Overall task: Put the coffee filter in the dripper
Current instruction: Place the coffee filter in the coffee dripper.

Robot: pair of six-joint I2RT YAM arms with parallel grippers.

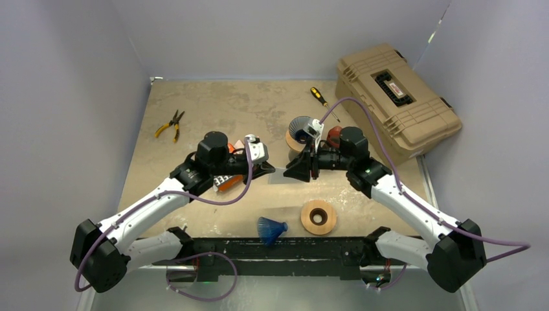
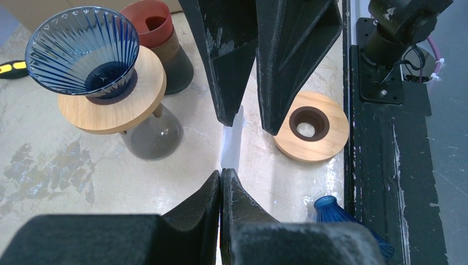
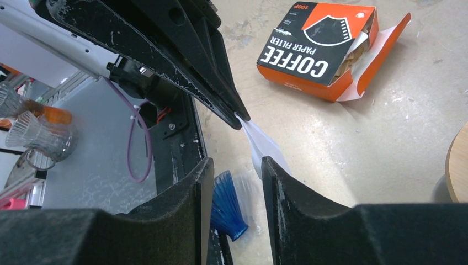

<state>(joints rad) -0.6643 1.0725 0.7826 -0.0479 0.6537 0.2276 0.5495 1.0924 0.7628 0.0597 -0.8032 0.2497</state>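
The white paper coffee filter (image 2: 232, 142) hangs edge-on in the air, pinched at one end by my left gripper (image 2: 222, 174), which is shut on it. My right gripper (image 3: 237, 163) faces it tip to tip with its jaws apart. The filter's (image 3: 264, 144) far end lies between those fingers, by the right-hand one. In the top view both grippers meet mid-table: left (image 1: 272, 170), right (image 1: 288, 173). The blue ribbed dripper (image 2: 83, 49) sits in a wooden collar on a glass carafe (image 2: 152, 135), behind the right gripper (image 1: 300, 128).
A second blue dripper (image 1: 270, 230) lies on its side near the front edge, beside a loose wooden ring (image 1: 318, 216). An open filter box (image 3: 320, 47) lies under the left arm. A red cup (image 2: 152, 22), pliers (image 1: 169, 124), a screwdriver (image 1: 320, 96) and a tan case (image 1: 395, 97) stand farther back.
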